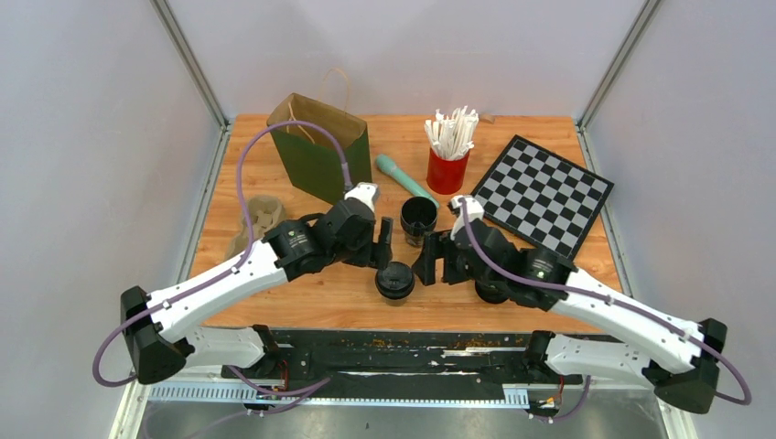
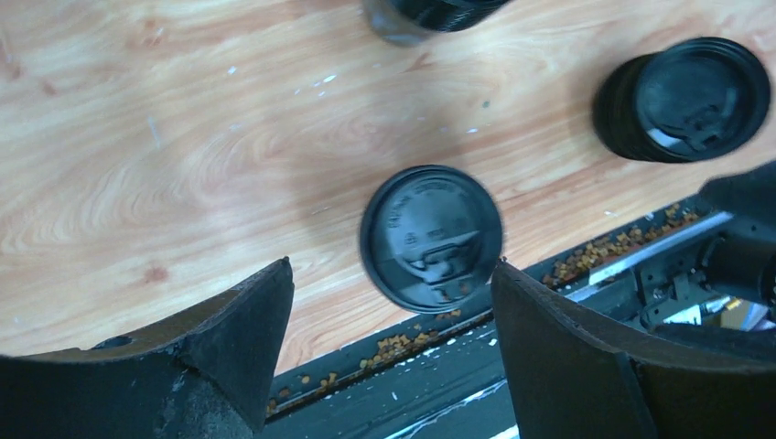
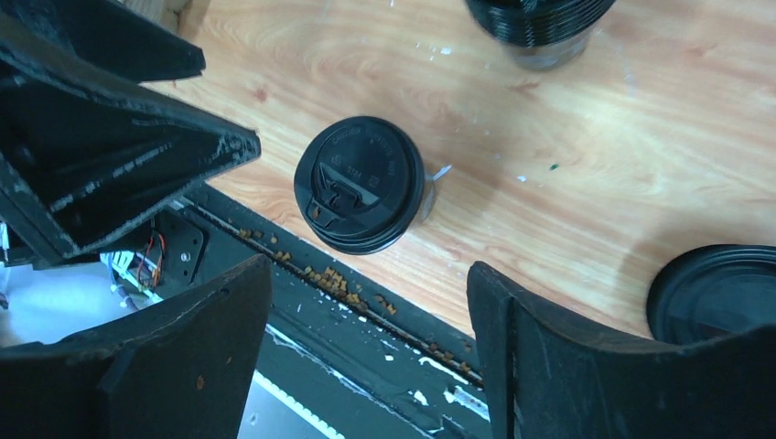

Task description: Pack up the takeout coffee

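A coffee cup with a black lid (image 1: 394, 280) stands near the table's front edge, between my two grippers. It shows in the left wrist view (image 2: 430, 238) and the right wrist view (image 3: 361, 183). A stack of black lids stands under my right arm and also shows in the left wrist view (image 2: 691, 96). My left gripper (image 1: 382, 247) is open and empty, just left of and above the cup (image 2: 392, 274). My right gripper (image 1: 428, 261) is open and empty just right of it (image 3: 371, 270). The green and brown paper bag (image 1: 316, 151) stands open at the back left.
A black stack of lids or cups (image 1: 418, 218) stands behind the grippers. A red cup of white stirrers (image 1: 448, 155), a teal tool (image 1: 403, 176) and a checkerboard (image 1: 544, 192) are at the back right. A cardboard carrier (image 1: 261, 219) lies left.
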`<state>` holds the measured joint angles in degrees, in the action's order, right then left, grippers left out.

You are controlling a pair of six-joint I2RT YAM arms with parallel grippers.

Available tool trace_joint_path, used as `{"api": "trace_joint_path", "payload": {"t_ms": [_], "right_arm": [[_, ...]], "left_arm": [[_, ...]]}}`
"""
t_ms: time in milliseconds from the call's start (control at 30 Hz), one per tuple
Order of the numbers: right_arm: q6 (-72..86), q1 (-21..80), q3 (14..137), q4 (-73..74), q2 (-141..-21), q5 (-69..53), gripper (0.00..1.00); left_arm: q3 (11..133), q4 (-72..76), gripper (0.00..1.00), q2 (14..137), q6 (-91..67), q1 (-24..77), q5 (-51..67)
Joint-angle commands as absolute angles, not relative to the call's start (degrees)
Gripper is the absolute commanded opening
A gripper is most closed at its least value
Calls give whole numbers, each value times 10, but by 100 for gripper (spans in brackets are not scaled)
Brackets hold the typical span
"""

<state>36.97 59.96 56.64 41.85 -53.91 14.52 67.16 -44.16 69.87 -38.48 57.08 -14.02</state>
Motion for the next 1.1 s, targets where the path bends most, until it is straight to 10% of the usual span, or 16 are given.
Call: {"api": "trace_joint_path", "payload": {"t_ms": [0, 1067], "right_arm": [[410, 588, 556, 344, -595, 81, 77], [363, 511, 504, 308, -727, -54, 61]], "left_arm": [[593, -387, 85, 662, -446, 530, -107], [416, -225, 70, 650, -479, 497, 43]]}}
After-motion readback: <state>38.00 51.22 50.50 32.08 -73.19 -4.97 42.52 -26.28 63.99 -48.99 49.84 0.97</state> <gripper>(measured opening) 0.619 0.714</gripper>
